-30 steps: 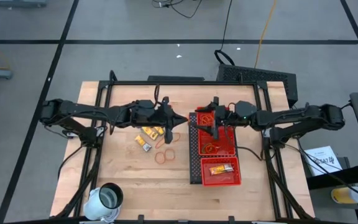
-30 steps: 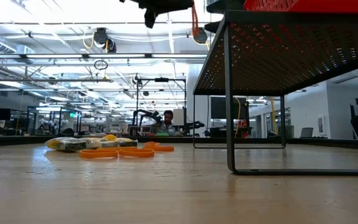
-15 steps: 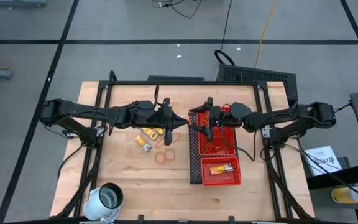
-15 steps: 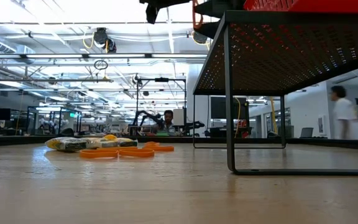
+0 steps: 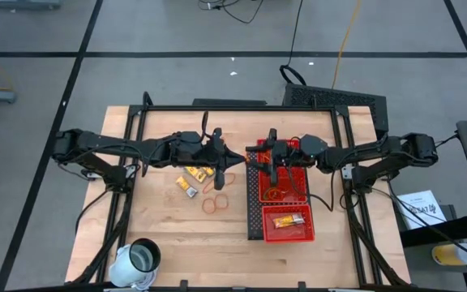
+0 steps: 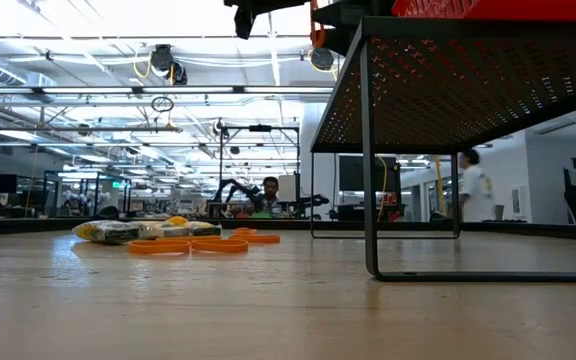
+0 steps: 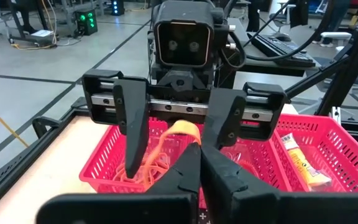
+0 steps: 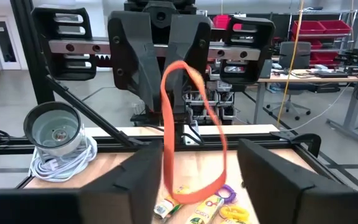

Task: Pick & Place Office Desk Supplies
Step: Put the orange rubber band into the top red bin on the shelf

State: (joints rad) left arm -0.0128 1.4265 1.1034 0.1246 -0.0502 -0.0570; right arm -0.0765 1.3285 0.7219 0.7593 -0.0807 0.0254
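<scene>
Left gripper [image 5: 230, 159] is pinched tight on an orange rubber band [image 8: 191, 134], which hangs from its fingertips as a loop above the table [image 5: 169, 223], just beside the red mesh tray [image 5: 256, 212]. Facing it, the right gripper [image 5: 256, 161] stands over the tray's edge with its fingers [image 8: 275, 169] apart, one on each side of the loop, not pressing it. More rubber bands [image 5: 215, 202] and small yellow packets [image 5: 193, 173] lie on the wood near the left arm. One packet [image 5: 289, 220] lies in the tray's near compartment, and bands [image 5: 278, 193] lie in the middle one.
</scene>
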